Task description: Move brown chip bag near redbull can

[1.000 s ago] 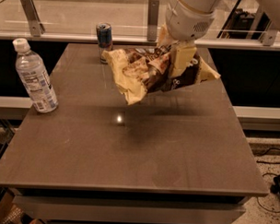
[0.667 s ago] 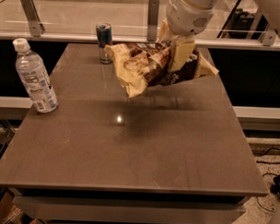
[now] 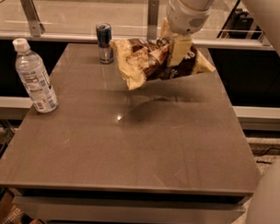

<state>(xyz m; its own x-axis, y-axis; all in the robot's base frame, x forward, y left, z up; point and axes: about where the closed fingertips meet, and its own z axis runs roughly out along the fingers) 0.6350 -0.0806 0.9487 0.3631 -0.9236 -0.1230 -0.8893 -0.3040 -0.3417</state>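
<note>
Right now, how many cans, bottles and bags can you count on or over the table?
Cans: 1, the redbull can at the back.
Bottles: 1, the water bottle at the left edge.
Bags: 1, the brown chip bag, held above the table by the gripper.
Total: 3.

No wording can be read — not on the bag (image 3: 144, 63), the can (image 3: 104, 42) or the bottle (image 3: 36, 78). The pincer (image 3: 179, 51) clasps the bag above the tabletop (image 3: 129, 150) — beside the can.
</note>
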